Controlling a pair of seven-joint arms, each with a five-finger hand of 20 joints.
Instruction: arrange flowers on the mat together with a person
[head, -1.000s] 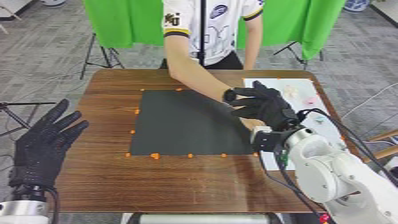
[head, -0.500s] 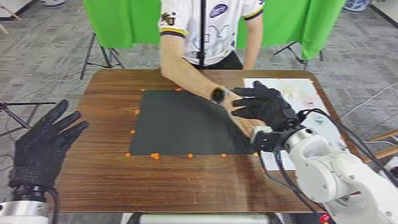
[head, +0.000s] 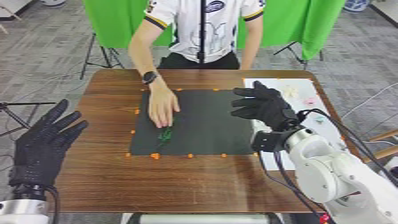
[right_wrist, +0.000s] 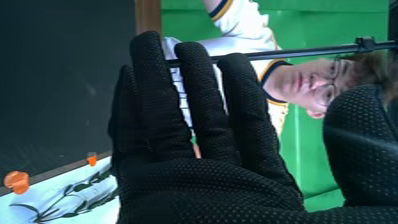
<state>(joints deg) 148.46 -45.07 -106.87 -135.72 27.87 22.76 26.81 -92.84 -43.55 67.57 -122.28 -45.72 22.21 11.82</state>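
The brown wooden tabletop carries the dark mat at its middle and a white sheet along the right side. The white right arm reaches over that sheet from the near right, with black cables sagging beside it; a low sweep could drag those cables across the sheet and knock the flowers lying there. The robot's left hand hangs at the left, its fingers straight and spread, holding nothing. Its right hand is above the place where mat and sheet meet; there the fingers are extended with slim gaps, the thumb stands well apart, and nothing is held. If it swung left now, it might bump the person's hand, which is on the mat's left half with its fingertips at a green stem. A bump there would probably shift the stem before it is settled. Smallest are the pale yellow blossom and the pink blossom, both toward the sheet's far end; closing gloved fingers too hard or off centre could crush one or roll it away.
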